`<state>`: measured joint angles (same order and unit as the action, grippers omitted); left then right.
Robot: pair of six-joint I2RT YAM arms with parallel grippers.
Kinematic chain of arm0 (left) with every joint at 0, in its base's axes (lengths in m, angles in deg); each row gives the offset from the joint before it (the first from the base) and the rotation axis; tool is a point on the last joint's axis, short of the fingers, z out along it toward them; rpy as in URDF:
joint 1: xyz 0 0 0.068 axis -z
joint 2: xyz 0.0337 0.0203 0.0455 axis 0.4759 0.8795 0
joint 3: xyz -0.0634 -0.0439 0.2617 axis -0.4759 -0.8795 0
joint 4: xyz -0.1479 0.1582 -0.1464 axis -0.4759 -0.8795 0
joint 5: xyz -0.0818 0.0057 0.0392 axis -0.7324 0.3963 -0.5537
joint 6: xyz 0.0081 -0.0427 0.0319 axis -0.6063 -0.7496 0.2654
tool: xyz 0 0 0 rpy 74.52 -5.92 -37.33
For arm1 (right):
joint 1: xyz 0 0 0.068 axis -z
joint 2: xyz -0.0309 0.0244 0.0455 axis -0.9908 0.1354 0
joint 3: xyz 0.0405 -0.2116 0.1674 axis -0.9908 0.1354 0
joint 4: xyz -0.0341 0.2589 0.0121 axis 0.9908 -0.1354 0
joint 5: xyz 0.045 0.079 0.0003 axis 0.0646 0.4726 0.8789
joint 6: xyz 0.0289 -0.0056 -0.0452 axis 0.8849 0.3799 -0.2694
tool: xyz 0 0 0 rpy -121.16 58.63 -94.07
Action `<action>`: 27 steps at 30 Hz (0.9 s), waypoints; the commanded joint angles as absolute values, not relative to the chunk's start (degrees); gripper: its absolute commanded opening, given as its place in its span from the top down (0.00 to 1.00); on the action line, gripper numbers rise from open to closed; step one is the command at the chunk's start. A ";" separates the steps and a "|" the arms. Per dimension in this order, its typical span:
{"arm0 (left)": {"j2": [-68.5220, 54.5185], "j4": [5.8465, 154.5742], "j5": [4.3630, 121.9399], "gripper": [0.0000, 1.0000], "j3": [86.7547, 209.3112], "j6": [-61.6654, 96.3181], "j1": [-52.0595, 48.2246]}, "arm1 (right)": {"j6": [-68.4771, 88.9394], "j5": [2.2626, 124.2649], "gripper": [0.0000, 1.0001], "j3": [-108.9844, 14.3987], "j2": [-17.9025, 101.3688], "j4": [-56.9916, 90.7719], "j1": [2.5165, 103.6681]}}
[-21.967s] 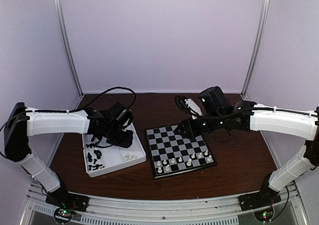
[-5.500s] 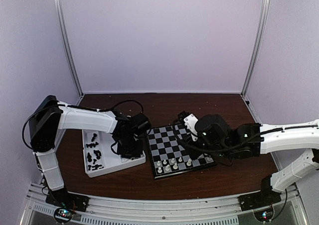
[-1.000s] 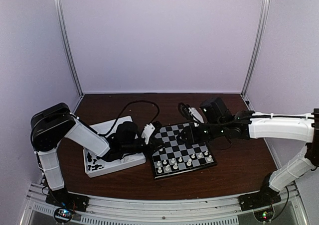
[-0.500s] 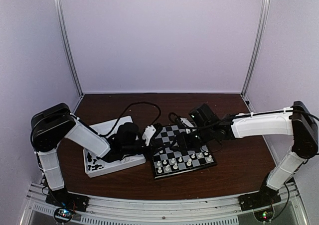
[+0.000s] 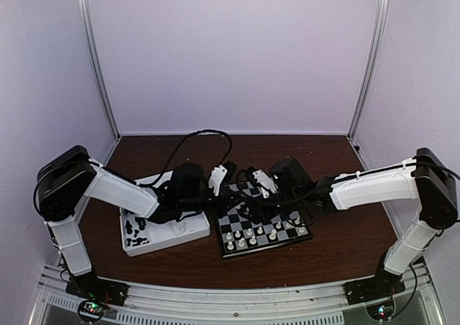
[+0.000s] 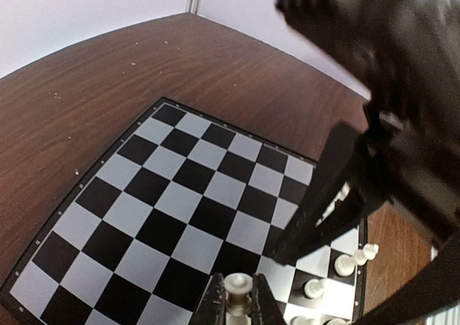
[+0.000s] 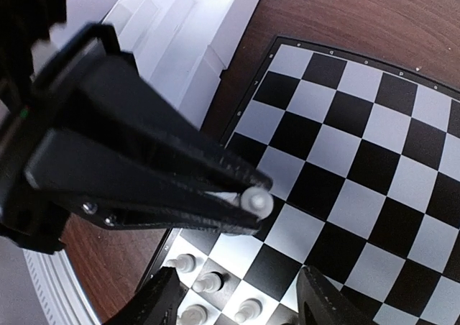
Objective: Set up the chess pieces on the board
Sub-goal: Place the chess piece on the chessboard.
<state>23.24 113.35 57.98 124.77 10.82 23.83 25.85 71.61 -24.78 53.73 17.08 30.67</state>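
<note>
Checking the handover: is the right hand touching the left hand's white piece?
Apart. The right wrist view shows the white piece pinched in the left hand, clear of the right hand's open fingers.

Dark brown wooden table (image 5: 345, 231), grain visible, surface intact. Two items rest directly on it. The board (image 5: 284, 213) lies flat near the table's middle, turned slightly askew to the near edge. A white compartment tray (image 5: 172, 240) lies just left of the board, close alongside. Small pale specks (image 6: 136, 48) lie scattered on the wood beyond the board.
</note>
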 commanded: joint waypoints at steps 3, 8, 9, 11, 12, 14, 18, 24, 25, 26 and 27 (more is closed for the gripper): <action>19.52 107.86 59.10 0.97 129.36 6.16 24.05 | 20.16 67.40 0.37 -22.08 52.53 23.88 29.42; 19.66 108.20 57.00 0.96 130.50 3.41 24.10 | 19.88 63.17 0.35 -23.20 52.98 23.86 28.72; 19.65 108.37 56.67 0.96 130.53 2.83 24.06 | 20.00 62.58 0.35 -23.10 52.88 24.31 28.70; 19.63 109.19 56.57 0.96 130.33 1.82 24.05 | 20.40 61.57 0.35 -22.63 52.69 25.70 28.69; 19.63 109.89 56.45 0.96 130.09 1.42 24.05 | 20.69 61.00 0.35 -22.49 52.76 26.16 28.69; 19.61 111.08 56.14 0.96 129.76 0.46 24.05 | 21.26 59.78 0.37 -22.34 53.02 27.09 28.69; 19.56 112.14 55.34 0.96 129.74 -1.38 24.03 | 21.98 59.32 0.40 -20.94 53.07 31.04 28.69; 19.46 112.60 54.93 0.94 129.57 -3.06 24.05 | 22.55 58.95 0.45 -21.15 53.59 32.19 28.69; 19.41 112.69 54.88 0.94 129.49 -3.23 24.05 | 22.58 58.90 0.46 -21.30 53.82 32.02 28.69; 19.38 112.73 54.80 0.94 129.49 -3.29 24.05 | 22.58 58.83 0.48 -21.35 53.87 31.92 28.69; 19.29 112.67 54.76 0.94 129.54 -3.36 24.05 | 22.60 58.67 0.50 -21.32 53.97 31.86 28.69</action>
<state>20.59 109.22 56.12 129.18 -1.95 23.81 21.87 60.70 -21.15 53.73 29.58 29.05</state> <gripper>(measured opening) 0.093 0.528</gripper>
